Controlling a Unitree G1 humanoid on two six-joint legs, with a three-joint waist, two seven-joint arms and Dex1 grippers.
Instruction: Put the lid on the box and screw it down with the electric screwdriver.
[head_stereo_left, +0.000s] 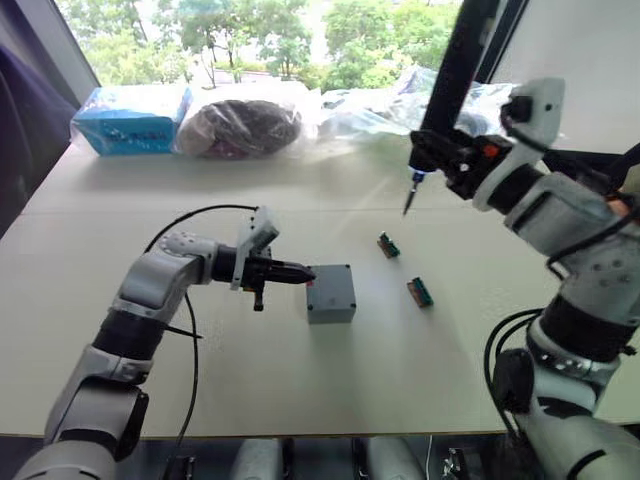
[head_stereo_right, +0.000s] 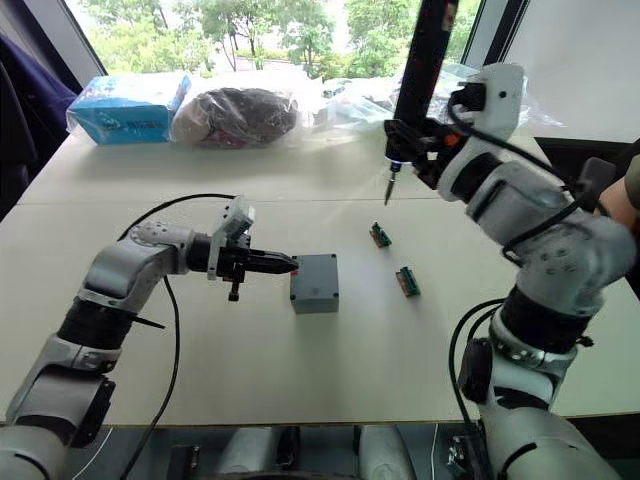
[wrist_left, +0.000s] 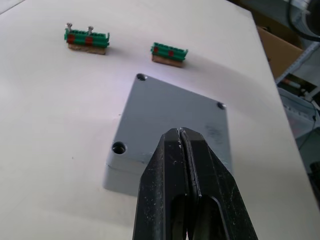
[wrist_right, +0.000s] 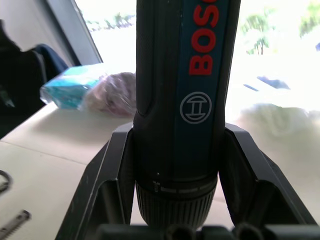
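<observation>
— Box position?
— Near the middle of the white table, with the lid already seated flat on top; corner screw holes are visible in the left wrist view.
— Left gripper?
— At the box's left edge, fingers pressed together with nothing between them; I cannot tell if the tips touch the box.
— And the right gripper?
— Raised well above the table, beyond and to the right of the box, fingers clamped around the electric screwdriver. The tool stands nearly upright, bit pointing down, tip lit.
— Anything else nearby?
— Two green terminal blocks right of the box; a blue carton and plastic bags at the far edge.
</observation>
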